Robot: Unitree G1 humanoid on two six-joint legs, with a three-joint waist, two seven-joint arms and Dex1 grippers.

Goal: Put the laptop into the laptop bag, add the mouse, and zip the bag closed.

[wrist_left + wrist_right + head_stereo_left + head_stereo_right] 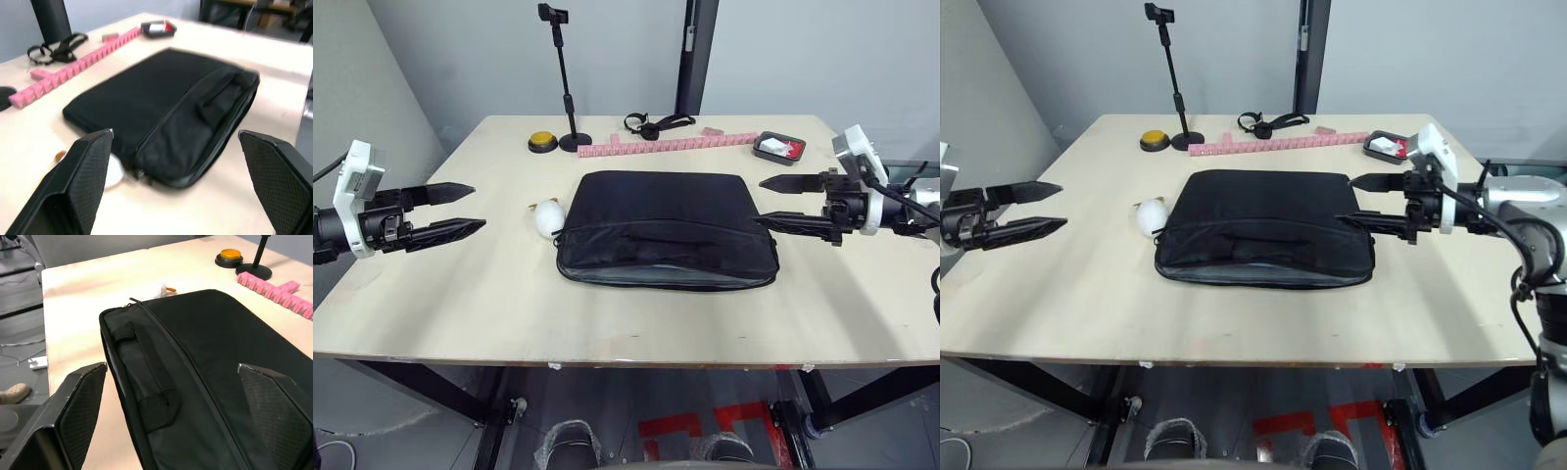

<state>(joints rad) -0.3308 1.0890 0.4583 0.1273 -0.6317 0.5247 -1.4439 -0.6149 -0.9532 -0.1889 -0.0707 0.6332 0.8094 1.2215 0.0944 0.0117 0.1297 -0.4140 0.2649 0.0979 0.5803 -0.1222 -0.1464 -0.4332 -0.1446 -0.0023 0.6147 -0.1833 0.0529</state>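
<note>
Head views: laptop bag (pixel 666 230) flat at centre of table (pixel 460 294); thin grey edge visible inside front opening, contents otherwise hidden. White plush toy (pixel 547 217) touching bag's left end. Small black tray (pixel 778 148) at far right holds white and red item. Left gripper (pixel 450 209) spread, empty, well left of bag. Right gripper (pixel 783 203) spread, empty, over bag's right end.

Left wrist view: fingers (pixel 88 176) apart, bag beyond.

Right wrist view: fingers (pixel 80 406) apart above bag handle (pixel 146 382).
</note>
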